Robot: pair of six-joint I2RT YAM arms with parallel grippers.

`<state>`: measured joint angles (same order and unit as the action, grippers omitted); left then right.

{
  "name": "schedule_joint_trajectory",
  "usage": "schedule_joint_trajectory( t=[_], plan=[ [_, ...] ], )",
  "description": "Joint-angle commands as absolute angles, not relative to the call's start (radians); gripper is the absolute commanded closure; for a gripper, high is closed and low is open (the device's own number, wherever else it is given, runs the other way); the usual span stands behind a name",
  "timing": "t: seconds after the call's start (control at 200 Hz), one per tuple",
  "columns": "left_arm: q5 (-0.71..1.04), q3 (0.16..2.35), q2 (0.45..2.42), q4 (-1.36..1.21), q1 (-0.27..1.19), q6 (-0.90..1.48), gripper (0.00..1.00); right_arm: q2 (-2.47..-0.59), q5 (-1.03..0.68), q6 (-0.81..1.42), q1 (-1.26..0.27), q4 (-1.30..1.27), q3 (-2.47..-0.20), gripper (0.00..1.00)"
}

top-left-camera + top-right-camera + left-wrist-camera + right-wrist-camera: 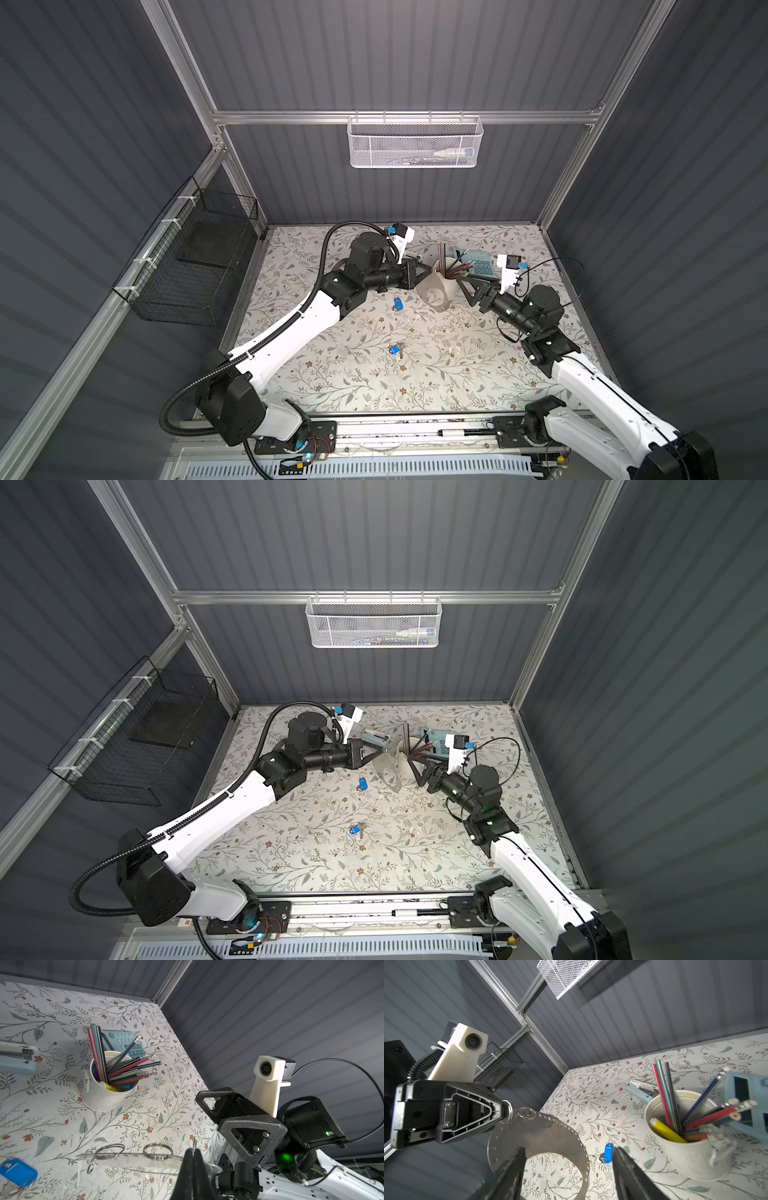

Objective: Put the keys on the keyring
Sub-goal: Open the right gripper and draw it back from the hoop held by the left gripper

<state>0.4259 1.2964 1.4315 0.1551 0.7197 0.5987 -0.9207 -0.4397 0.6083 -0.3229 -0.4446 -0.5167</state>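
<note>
The keyring (441, 308) (395, 788) is a flat grey oval loop hanging tilted in the air beside the white cup. My left gripper (430, 270) (194, 1150) is shut on its upper rim. In the right wrist view the keyring (537, 1136) carries small split rings near that grip. My right gripper (465, 286) (569, 1153) is open, with the loop beyond its fingertips and apart from them. Two keys with blue tags lie on the table, one near the loop (398, 305) (607, 1153) and one nearer the front (395, 350) (356, 830).
A white cup (446, 282) (685, 1151) full of pencils stands just behind the keyring. A pale blue calculator (478, 264) lies behind it, and a pale blue stapler (374, 738) (16, 1057) lies behind the left gripper. Wire baskets hang on the back and left walls.
</note>
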Motion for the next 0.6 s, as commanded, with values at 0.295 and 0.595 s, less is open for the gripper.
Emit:
schedule_joint_trajectory(
  t=[0.295, 0.595],
  plan=[
    [0.498, 1.081, 1.334, -0.242, 0.729, 0.498, 1.0, -0.957, -0.475, 0.594, -0.318, -0.437, -0.586, 0.27],
    [0.563, 0.931, 1.278, -0.44, 0.731, 0.272, 1.0, -0.949, -0.52, 0.611, -0.281, -0.428, -0.595, 0.24]
  ],
)
